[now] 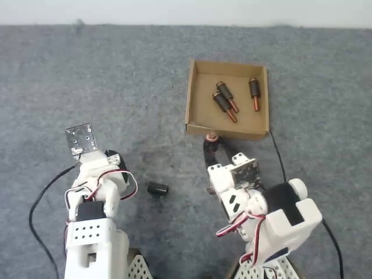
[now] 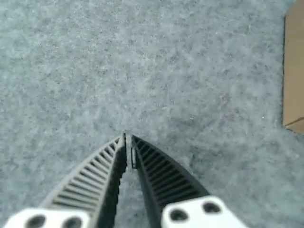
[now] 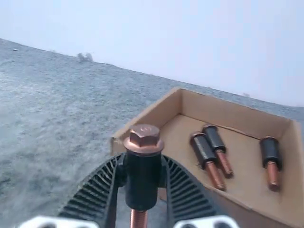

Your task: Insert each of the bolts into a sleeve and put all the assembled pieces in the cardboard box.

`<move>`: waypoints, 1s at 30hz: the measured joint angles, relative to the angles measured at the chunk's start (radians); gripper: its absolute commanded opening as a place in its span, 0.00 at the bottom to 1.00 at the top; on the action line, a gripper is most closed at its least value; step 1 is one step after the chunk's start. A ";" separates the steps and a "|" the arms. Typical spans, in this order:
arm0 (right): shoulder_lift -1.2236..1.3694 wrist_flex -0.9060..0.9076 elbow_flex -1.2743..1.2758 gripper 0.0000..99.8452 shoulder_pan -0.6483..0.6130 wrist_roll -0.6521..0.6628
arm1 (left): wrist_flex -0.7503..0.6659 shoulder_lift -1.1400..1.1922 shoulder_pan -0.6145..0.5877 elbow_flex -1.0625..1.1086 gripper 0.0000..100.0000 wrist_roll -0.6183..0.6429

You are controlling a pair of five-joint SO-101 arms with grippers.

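Note:
My right gripper (image 3: 141, 178) is shut on an assembled bolt and sleeve (image 3: 141, 166), its copper hex head up and black sleeve between the fingers. In the high view this piece (image 1: 212, 138) sits just in front of the cardboard box's near wall (image 1: 226, 130). Three assembled pieces lie inside the box (image 3: 237, 118): a touching pair (image 1: 224, 99) and a single one (image 1: 254, 93). A loose black sleeve (image 1: 157, 189) lies on the carpet between the arms. My left gripper (image 2: 128, 138) is shut with nothing in it, over bare carpet at the left.
Grey carpet (image 1: 116, 75) covers the table, with open room left of the box. A white wall runs along the far edge (image 1: 174, 11). Cables trail beside both arm bases. The box's corner (image 2: 294, 71) shows in the left wrist view.

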 measured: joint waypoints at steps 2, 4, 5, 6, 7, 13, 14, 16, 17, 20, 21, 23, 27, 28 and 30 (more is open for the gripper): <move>0.000 -0.025 0.000 0.01 0.032 0.000 | 0.000 0.000 0.000 0.000 0.01 0.000; 0.000 -0.040 0.000 0.01 0.057 0.000 | 0.012 0.000 0.000 0.000 0.01 0.000; 0.000 -0.040 0.000 0.01 0.072 0.000 | 0.023 0.000 0.000 0.000 0.01 0.000; 0.000 -0.040 -0.005 0.01 0.089 0.000 | 0.032 0.000 0.000 0.000 0.01 -0.003; 0.000 -0.040 -0.023 0.01 0.106 0.000 | 0.037 0.000 0.000 0.000 0.01 -0.006; 0.000 -0.038 -0.149 0.01 0.201 0.000 | 0.038 0.000 0.000 0.000 0.01 -0.012; 0.000 -0.026 -0.172 0.01 0.210 0.000 | 0.038 0.000 0.000 0.000 0.01 -0.012; 0.000 0.025 -0.222 0.01 0.229 0.000 | 0.038 0.000 0.000 0.000 0.01 -0.012; 0.000 0.061 -0.250 0.01 0.241 0.000 | 0.038 0.000 0.000 0.000 0.01 -0.012; 0.002 0.206 -0.353 0.01 0.276 0.000 | 0.038 0.000 0.000 0.000 0.01 -0.012; 0.002 0.256 -0.387 0.01 0.287 0.000 | 0.038 0.000 0.000 0.000 0.01 -0.012; 0.002 0.354 -0.453 0.01 0.302 0.000 | 0.038 0.000 0.000 0.000 0.01 -0.012; 0.002 0.534 -0.560 0.01 0.315 0.000 | 0.038 0.000 0.000 0.000 0.01 -0.012; 0.002 0.577 -0.585 0.01 0.315 0.000 | 0.038 0.000 0.000 0.000 0.01 -0.012; 0.002 0.671 -0.632 0.01 0.315 0.000 | 0.038 0.000 0.000 0.000 0.01 -0.012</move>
